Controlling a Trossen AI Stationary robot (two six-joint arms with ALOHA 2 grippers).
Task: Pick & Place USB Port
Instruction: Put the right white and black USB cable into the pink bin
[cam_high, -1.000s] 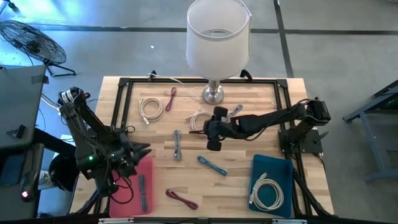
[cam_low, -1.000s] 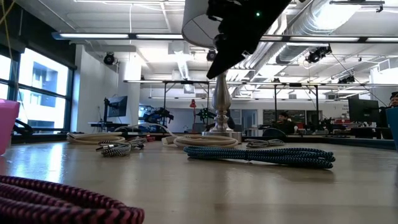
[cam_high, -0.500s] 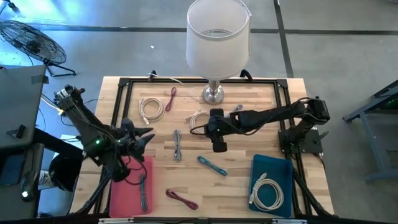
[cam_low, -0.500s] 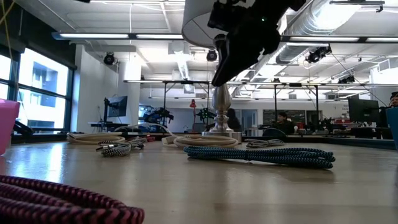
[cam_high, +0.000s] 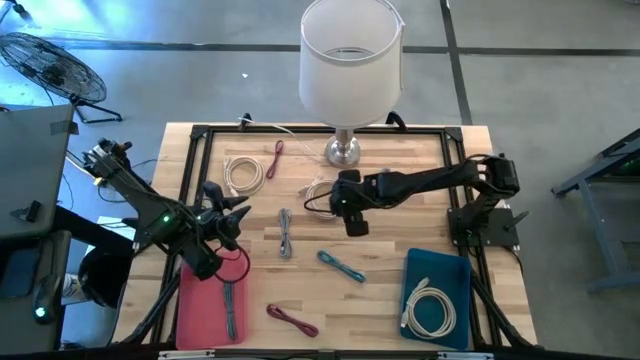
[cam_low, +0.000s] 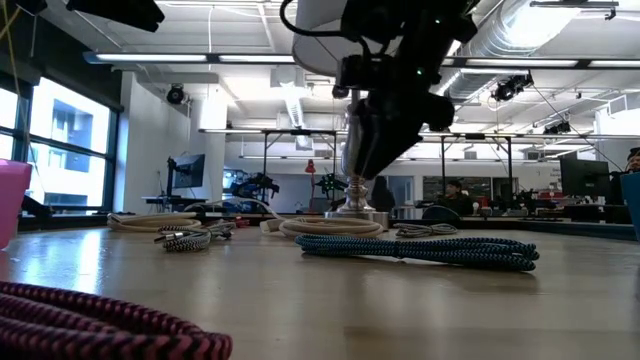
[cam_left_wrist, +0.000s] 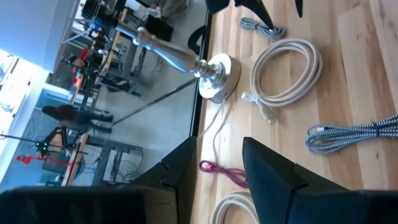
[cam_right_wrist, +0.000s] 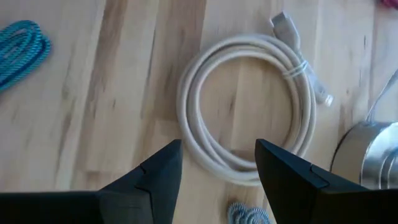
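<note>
While spread, right fingers (cam_right_wrist: 217, 180) straddle the white cable's (cam_right_wrist: 245, 106) rim.

Layout seen from above. A lamp (cam_high: 346, 60) stands at the table's (cam_high: 440, 225) far edge, centre. Just before its base lies a coiled cable (cam_high: 322, 190), with the right pincer (cam_high: 355, 222) hovering over the coil's near side. Left of the lamp lie a second coil (cam_high: 242, 175) and a short cable (cam_high: 275, 158). A bundled cable (cam_high: 286, 233) lies at centre-left; another (cam_high: 341, 266) lies nearer the front. A tray (cam_high: 205, 310) at front left holds a cable (cam_high: 230, 308); a bin (cam_high: 436, 295) at front right holds a coil (cam_high: 429, 308). The left pincer (cam_high: 232, 212) hangs above the tray's far end.
</note>
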